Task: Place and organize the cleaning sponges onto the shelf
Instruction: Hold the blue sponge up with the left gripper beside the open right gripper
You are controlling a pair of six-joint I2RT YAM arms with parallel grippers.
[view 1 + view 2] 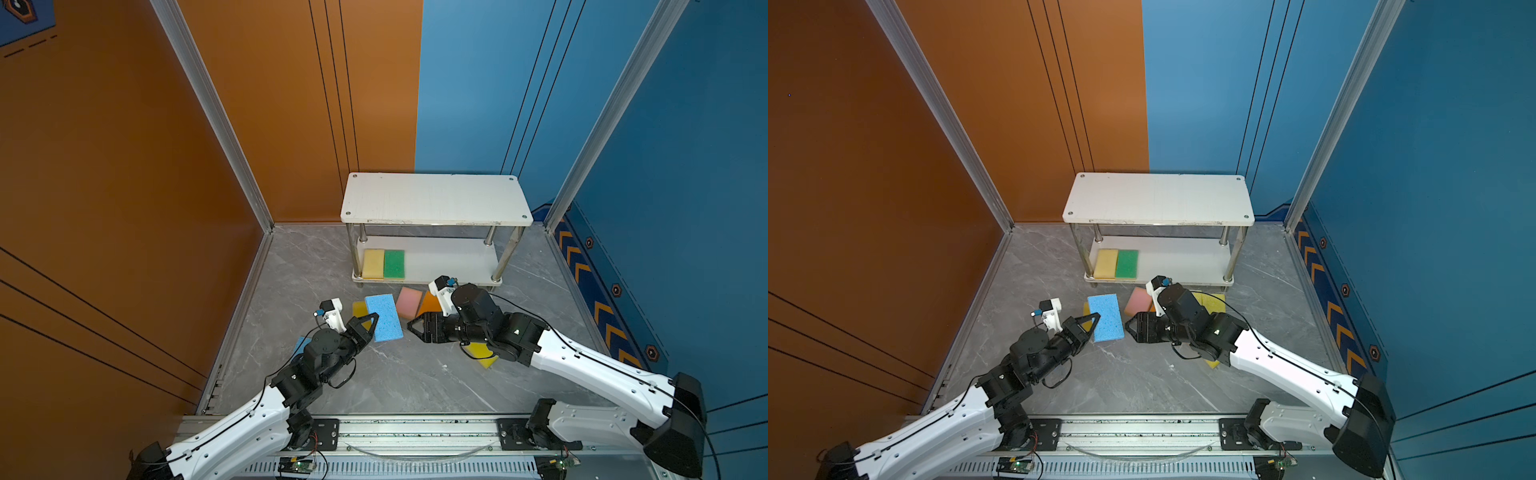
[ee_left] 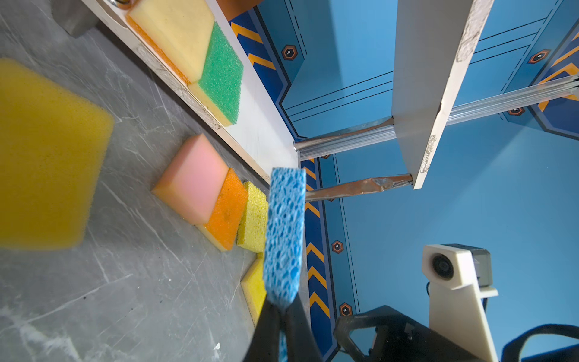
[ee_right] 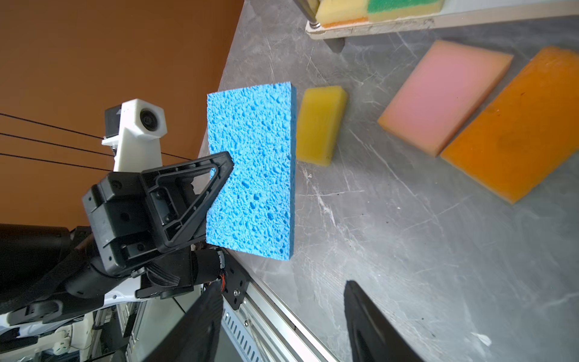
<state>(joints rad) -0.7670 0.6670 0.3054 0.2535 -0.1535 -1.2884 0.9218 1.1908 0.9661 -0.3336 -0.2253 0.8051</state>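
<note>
Two sponges are already on the shelf [image 1: 457, 195]: a pale yellow sponge [image 1: 373, 264] and a green sponge [image 1: 394, 264], side by side and touching at the left end of the lower board.

Over to the left gripper [image 1: 371, 328], and it's clamped hard on the edge of the light blue sponge [image 1: 384, 318]. That sponge is up off the grey tabletop [image 1: 395, 382] with its broad pitted face upward, out in front of the shelf. From the left wrist it shows edge-on, pinched between the black fingers [image 2: 266, 332]. The right wrist view gives the whole blue face, with the left gripper's triangular finger lying across one long side.

The right gripper [image 1: 414, 327] has its jaws wide apart and nothing between them. It points at the free long side of the blue sponge, just beside it but not touching. In its own wrist view the two dark fingers [image 3: 366, 319] frame bare tabletop and the metal rail at its edge.

Plenty is loose down below. A small yellow sponge [image 3: 321, 125] lies flat just behind the blue one and is half hidden by it in both top views. A pink sponge [image 1: 409, 301] lies near the shelf's front edge, with an orange sponge [image 1: 430, 305] right against it. The left wrist view shows a coarse yellow sponge [image 2: 252, 217] tight against the orange one on its other side. Another yellow sponge [image 1: 484, 359] pokes out from under the right arm. A sliver of a second blue sponge [image 1: 300, 345] shows beneath the left arm
</note>
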